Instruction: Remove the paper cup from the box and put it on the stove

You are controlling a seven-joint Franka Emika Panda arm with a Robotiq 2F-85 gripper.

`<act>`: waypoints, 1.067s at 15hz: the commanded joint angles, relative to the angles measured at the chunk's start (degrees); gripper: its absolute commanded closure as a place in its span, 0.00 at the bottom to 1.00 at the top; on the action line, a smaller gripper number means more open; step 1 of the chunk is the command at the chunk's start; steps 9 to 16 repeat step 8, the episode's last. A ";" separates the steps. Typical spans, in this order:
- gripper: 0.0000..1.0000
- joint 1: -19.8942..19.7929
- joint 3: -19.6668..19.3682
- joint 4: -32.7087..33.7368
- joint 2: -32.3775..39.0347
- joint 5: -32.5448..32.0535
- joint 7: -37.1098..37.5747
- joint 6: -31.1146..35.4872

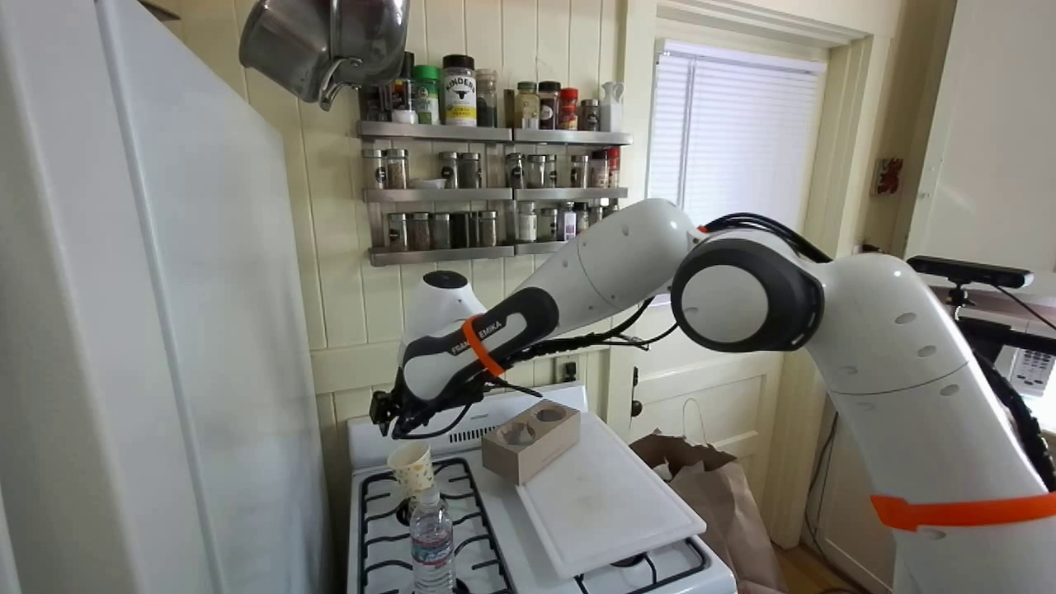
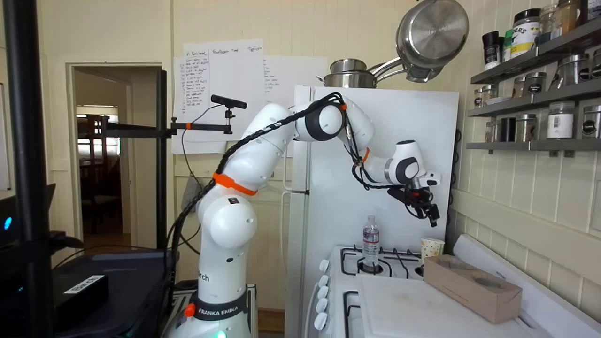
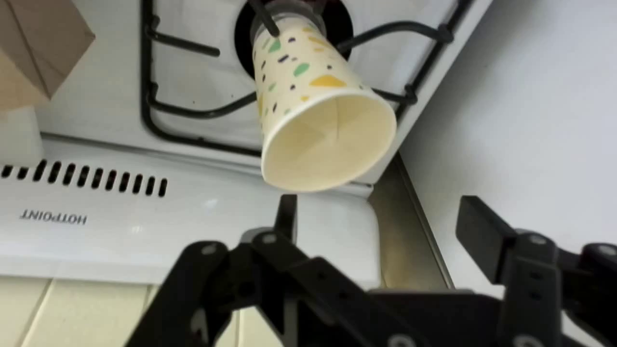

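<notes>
Gripper (image 3: 381, 226) hangs above the paper cup (image 3: 318, 101), jaws spread wide. Cup's upright on the stove (image 3: 193, 231), rear burner (image 3: 243, 43) (clear bottle (image 1: 432, 544) in front of it). I see the box (image 1: 505, 462) nearby, on the white board (image 1: 610, 503).

The rounded white arm (image 2: 256, 162) bears a black ring collar (image 2: 223, 307) lettered FRANKA EMIKA; above the collar are orange bands (image 2: 235, 184), braided black cable (image 2: 277, 126) and a black gripper (image 3: 383, 226) with round screw heads (image 3: 537, 239).
</notes>
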 commanded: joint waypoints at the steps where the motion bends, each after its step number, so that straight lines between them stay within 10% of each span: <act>1: 0.00 2.53 -3.14 -6.16 -8.25 -4.10 6.14 3.44; 16: 0.00 -1.05 0.36 -5.41 -11.70 0.53 4.56 5.13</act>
